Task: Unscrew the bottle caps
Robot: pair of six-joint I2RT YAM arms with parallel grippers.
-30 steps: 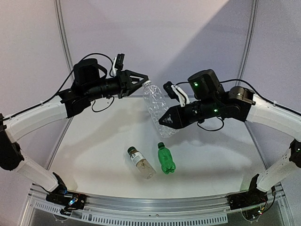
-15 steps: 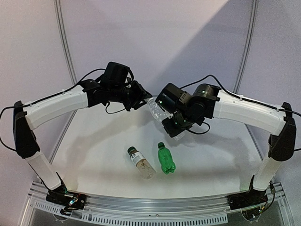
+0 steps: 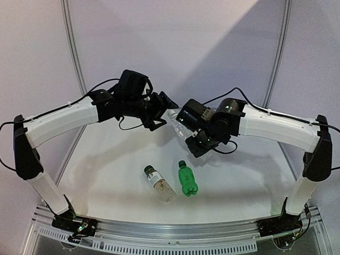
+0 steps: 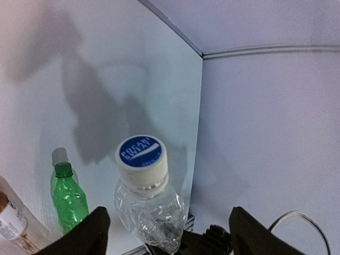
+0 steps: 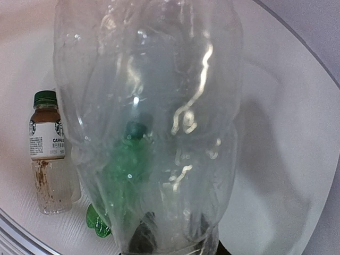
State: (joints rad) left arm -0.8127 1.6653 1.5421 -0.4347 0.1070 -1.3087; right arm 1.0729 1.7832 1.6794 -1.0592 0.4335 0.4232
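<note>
Right gripper clamps clear bottle, axis seemingly tilted, cap toward splayed left gripper.

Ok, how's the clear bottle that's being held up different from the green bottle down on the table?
The clear Pocari Sweat bottle is colourless; the green bottle is tinted green. The right end effector holds the clear one above the table; the green one rests on it. The clear bottle's cap is white with a blue top; the green bottle's cap is dark green. Both are plastic, caps on.
</note>
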